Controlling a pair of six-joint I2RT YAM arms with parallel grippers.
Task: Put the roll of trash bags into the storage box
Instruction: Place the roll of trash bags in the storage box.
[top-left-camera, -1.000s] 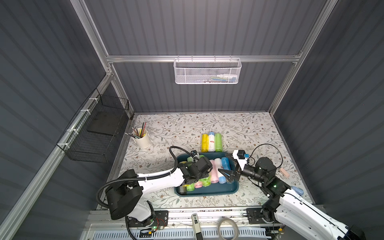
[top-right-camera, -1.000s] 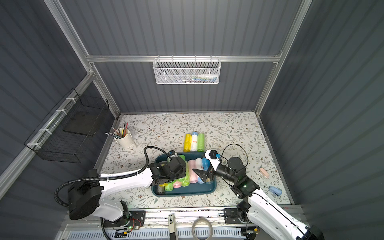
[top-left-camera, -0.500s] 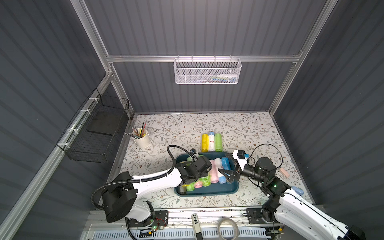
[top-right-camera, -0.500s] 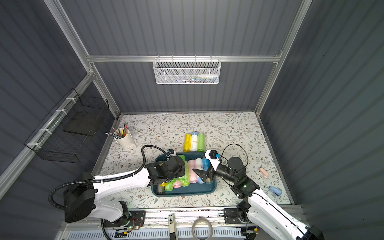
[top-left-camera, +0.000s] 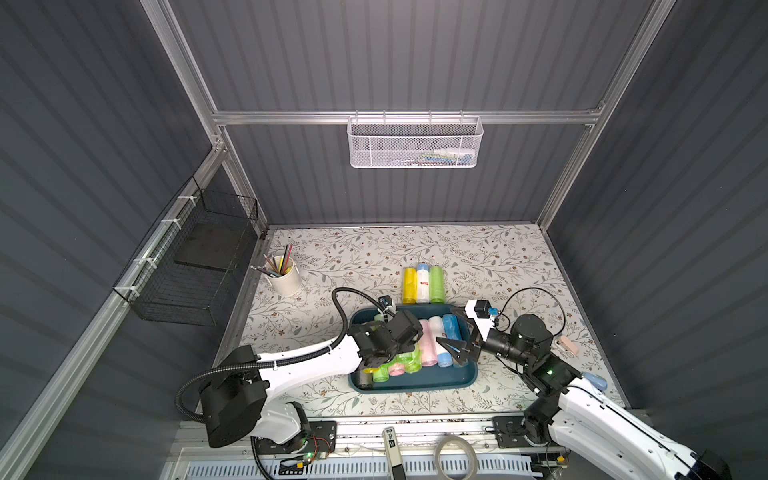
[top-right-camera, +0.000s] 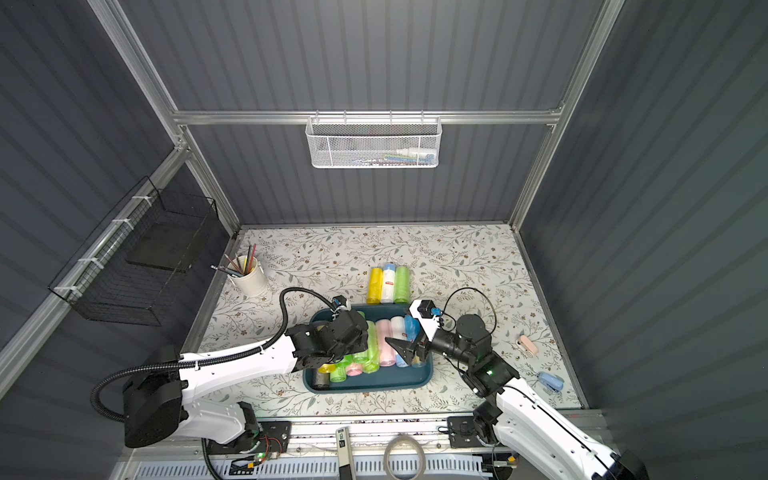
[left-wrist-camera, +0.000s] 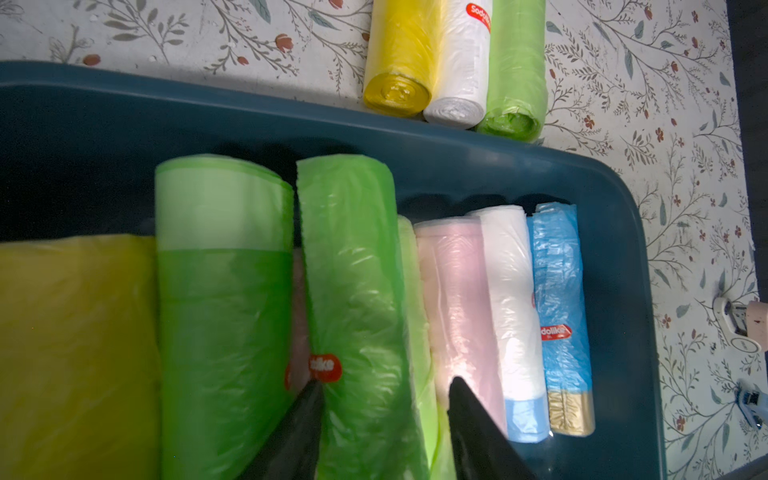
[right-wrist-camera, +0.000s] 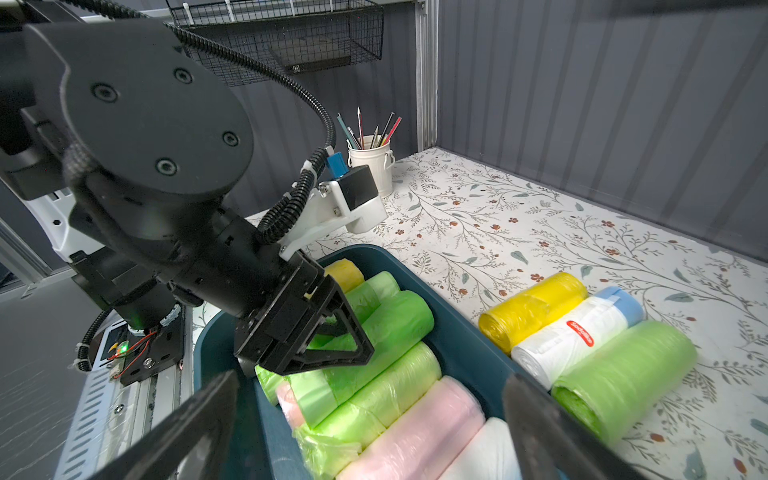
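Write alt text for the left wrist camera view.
The left gripper's two black fingers straddle a green trash bag roll lying among yellow, green, pink, white and blue rolls in the dark teal storage box. Beyond its rim, three more rolls lie side by side on the floral tabletop.

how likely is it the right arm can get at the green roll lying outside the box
Probably yes: the right end effector hangs open and empty over the storage box, and the green roll lies uncovered just past its far rim.
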